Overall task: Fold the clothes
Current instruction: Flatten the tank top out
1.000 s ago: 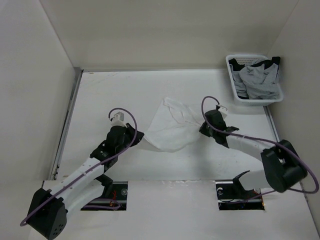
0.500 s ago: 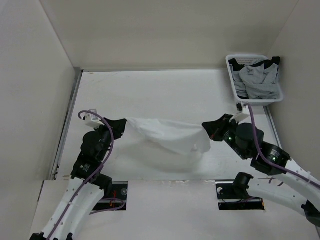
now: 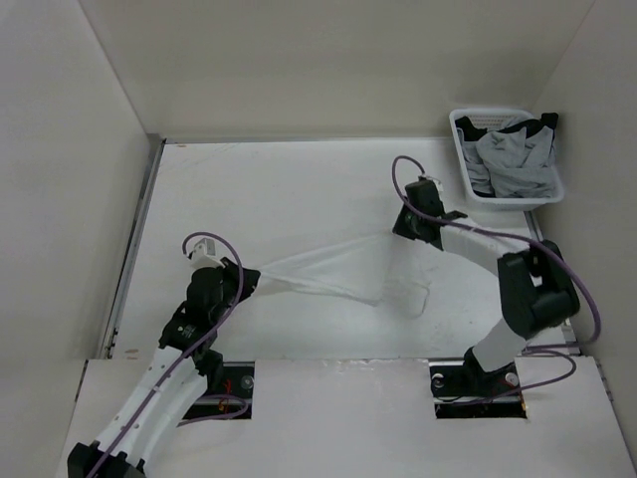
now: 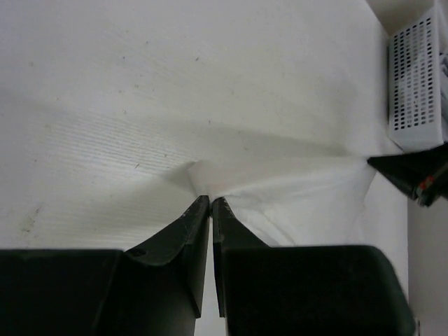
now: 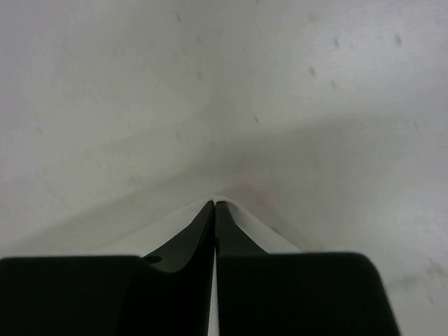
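Note:
The clothes point(image 3: 328, 274), one thin white garment, hang stretched and blurred between my two grippers over the white table point(image 3: 249, 189). At its left end, my left gripper point(image 3: 249, 280) is shut on a corner. The left wrist view shows the jaws point(image 4: 211, 199) pinched on a fabric point, with the cloth point(image 4: 294, 199) running off to the right. My right gripper point(image 3: 404, 227) is shut on the other end, further back near the basket. In the right wrist view the jaws point(image 5: 214, 204) are closed, and a fold of the clothes point(image 5: 168, 227) wraps round the tips.
A white slatted basket point(image 3: 461, 139) stands at the back right, holding grey and black garments point(image 3: 513, 159); it also shows as the basket point(image 4: 418, 84) in the left wrist view. White walls enclose the table at the left, back and right.
My right gripper has swung up and back toward the basket. The left gripper shifted slightly left and nearer. The garment went from a hanging sheet to a long stretched band between them.

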You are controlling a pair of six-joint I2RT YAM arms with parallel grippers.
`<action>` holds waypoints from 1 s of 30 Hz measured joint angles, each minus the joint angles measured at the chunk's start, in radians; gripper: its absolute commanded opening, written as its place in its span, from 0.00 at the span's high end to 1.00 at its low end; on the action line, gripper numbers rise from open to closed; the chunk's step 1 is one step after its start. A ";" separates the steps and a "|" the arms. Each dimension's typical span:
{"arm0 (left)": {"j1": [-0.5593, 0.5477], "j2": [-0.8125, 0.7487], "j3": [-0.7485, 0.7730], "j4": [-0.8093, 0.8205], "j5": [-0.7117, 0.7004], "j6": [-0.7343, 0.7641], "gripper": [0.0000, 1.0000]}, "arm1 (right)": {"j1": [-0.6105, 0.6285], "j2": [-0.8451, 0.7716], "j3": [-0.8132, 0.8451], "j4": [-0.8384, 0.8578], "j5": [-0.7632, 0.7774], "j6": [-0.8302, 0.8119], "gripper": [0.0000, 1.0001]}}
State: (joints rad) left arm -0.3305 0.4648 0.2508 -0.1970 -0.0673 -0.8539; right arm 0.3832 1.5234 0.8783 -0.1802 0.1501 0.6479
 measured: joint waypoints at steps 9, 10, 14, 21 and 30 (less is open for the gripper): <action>-0.010 0.027 -0.023 0.018 0.000 -0.027 0.94 | -0.008 -0.034 0.073 0.140 0.002 -0.052 0.80; -0.010 0.032 -0.027 0.023 0.000 -0.029 0.94 | 0.017 -0.110 0.004 0.151 0.005 -0.048 0.87; -0.010 0.059 -0.039 0.034 0.001 -0.029 0.90 | 0.148 -0.335 -0.236 0.166 -0.007 -0.012 0.94; 0.016 0.170 -0.040 0.066 0.004 -0.021 0.60 | 0.208 -0.498 -0.435 0.137 -0.015 0.061 0.63; 0.023 0.439 -0.019 0.213 0.026 -0.018 0.55 | 0.208 -0.439 -0.450 0.162 -0.062 0.093 0.64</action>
State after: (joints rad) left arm -0.3080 0.9043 0.2314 0.0158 -0.0418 -0.8722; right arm 0.5907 1.0847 0.4282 -0.0185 0.0879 0.7414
